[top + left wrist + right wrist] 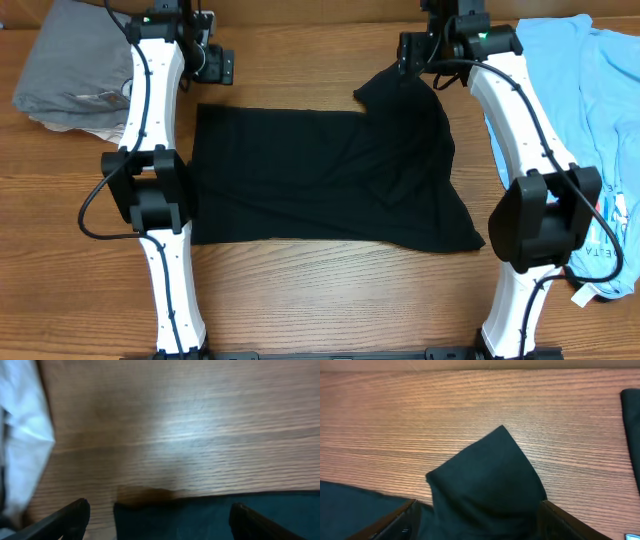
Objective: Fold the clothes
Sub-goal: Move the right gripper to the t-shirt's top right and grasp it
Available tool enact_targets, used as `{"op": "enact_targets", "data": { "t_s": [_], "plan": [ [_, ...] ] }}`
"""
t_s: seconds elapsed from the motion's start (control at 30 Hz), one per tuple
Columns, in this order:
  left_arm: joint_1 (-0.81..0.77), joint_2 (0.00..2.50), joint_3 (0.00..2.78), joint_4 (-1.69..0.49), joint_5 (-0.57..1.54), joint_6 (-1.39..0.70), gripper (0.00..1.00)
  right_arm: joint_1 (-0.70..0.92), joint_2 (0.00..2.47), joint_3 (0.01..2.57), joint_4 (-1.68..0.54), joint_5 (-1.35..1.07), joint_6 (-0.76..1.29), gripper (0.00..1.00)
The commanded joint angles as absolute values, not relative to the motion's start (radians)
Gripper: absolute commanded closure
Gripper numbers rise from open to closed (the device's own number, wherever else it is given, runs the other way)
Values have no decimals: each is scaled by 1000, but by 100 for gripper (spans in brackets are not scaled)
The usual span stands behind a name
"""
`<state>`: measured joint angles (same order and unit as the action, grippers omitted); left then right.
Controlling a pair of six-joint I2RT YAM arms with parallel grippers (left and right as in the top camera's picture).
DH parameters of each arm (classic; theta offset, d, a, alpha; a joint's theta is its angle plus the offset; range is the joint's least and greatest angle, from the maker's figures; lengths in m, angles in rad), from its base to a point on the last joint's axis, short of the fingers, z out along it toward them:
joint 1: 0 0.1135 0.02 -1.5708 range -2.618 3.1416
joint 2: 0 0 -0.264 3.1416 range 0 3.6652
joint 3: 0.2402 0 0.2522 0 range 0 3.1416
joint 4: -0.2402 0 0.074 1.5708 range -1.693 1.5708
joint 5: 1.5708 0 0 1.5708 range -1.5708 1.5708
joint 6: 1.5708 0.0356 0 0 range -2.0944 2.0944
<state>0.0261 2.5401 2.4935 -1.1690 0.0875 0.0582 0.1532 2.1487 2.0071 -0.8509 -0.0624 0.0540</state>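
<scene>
The black T-shirt lies spread on the counter, mostly flat. Its near and left-hand edges are fairly straight. On its right-hand part the cloth is doubled over itself in a loose, slanting flap, and a peak of cloth pokes out beyond its far right corner. I judge the fold barely begun: one rough turn-in at most, no tidy rectangle yet.

My left pincer hovers at the shirt's far left corner, its jaws spread wide and holding nothing, with the shirt's edge just showing between the fingers. My right pincer stands over the peak at the shirt's far right, jaws wide on either side of the cloth and not closed on it, so I have no grip there either.

To the right of the black shirt a light blue tee lies crumpled and unfolded, partly under my right arm. To the far left of the shirt lies a grey folded garment. Most of the work is ahead: squaring the black shirt, folding it, then the blue one
</scene>
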Motion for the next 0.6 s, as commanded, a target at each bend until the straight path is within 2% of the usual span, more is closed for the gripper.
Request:
{"op": "enact_targets", "data": {
  "t_s": [0.0, 0.4, 0.47, 0.57],
  "plan": [
    [20, 2601, 2505, -1185, 105, 29, 9, 156, 2168, 2030, -836, -46, 47, 23],
    [19, 2678, 2503, -1264, 102, 30, 15, 156, 2235, 2030, -732, -46, 49, 23],
    [19, 2678, 2503, -1282, 101, 30, 17, 156, 2245, 2030, -714, -46, 49, 23],
    [18, 2678, 2496, -1295, 101, 30, 25, 156, 2253, 2030, -688, -46, 49, 23]
  ]
}}
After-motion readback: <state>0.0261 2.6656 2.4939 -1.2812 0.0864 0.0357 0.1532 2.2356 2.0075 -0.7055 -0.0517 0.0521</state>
